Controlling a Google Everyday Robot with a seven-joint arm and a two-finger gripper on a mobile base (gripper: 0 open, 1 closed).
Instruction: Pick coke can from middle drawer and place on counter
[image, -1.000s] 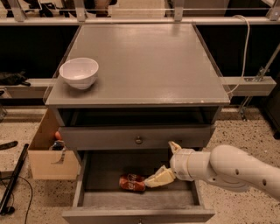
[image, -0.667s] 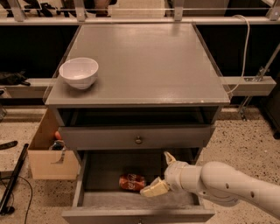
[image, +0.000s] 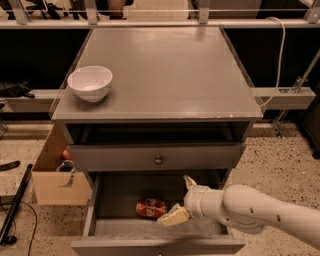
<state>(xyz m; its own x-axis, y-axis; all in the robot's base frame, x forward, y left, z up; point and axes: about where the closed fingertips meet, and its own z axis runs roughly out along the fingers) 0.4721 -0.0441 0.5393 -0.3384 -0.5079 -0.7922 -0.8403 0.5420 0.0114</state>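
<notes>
The small red-orange coke can (image: 151, 207) with white lettering lies on its side on the dark floor of the wide, shallow grey middle drawer (image: 117, 195), which is pulled out below a grey drawer front with a small round metal knob (image: 158, 160). The robot's white arm (image: 260, 212) reaches in from the right, and its two-finger gripper (image: 173, 200) sits inside the drawer just right of the can. Its pale fingers (image: 174, 215) are spread apart, holding nothing; the lower one points at the can's right end, and I cannot tell whether it touches. The broad, flat grey counter (image: 165, 75) above carries a round white bowl (image: 90, 83) near its front left corner. An open cardboard box (image: 55, 187) stands on the speckled floor left of the cabinet.
</notes>
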